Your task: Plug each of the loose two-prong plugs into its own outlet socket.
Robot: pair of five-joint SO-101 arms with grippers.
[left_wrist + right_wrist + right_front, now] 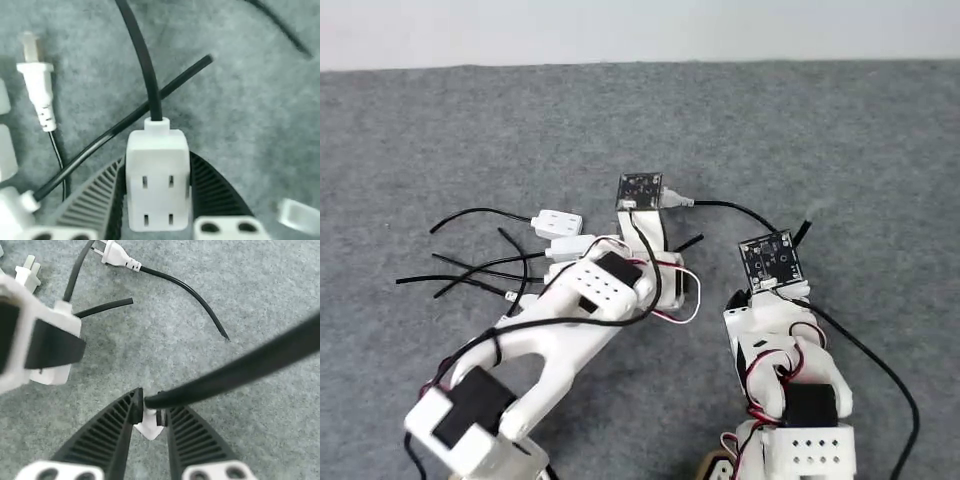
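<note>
In the right gripper (150, 407): clenched on a plug (148, 426), pinched by its cord right at the pads (131, 407), with its cord (240, 372) running off to one side. No telling which way the prongs face (tucked under the grip).

In the left gripper (156, 165): grasping a socket (157, 150) across its sides, seated well back between the fingers (207, 185), slots facing the wrist.

Close ahead of the right gripper, off to one side: the left gripper and socket, near but not touching the plug.

Farther ahead of the right gripper, flat on the carpet (250, 290): a loose plug (118, 255), well apart from both grippers.

Beyond the left gripper, to one side: a spare plug (39, 82), prongs pointing away.

Farther out, past the left arm in the high view: a second socket (557, 222), lying free with nothing visibly plugged in.

Judged as the left gripper setting the socket down, with both halves in hand and not yet joined. Next move, most likely:
- Turn the plug until the prongs face one slot pair.
- Let go of the socket and move the left gripper away.
- Push straight in while bracing the socket.

Calls for a firm hold on both halves when mating, and for care that the stiff cord does not twist the plug off line.
</note>
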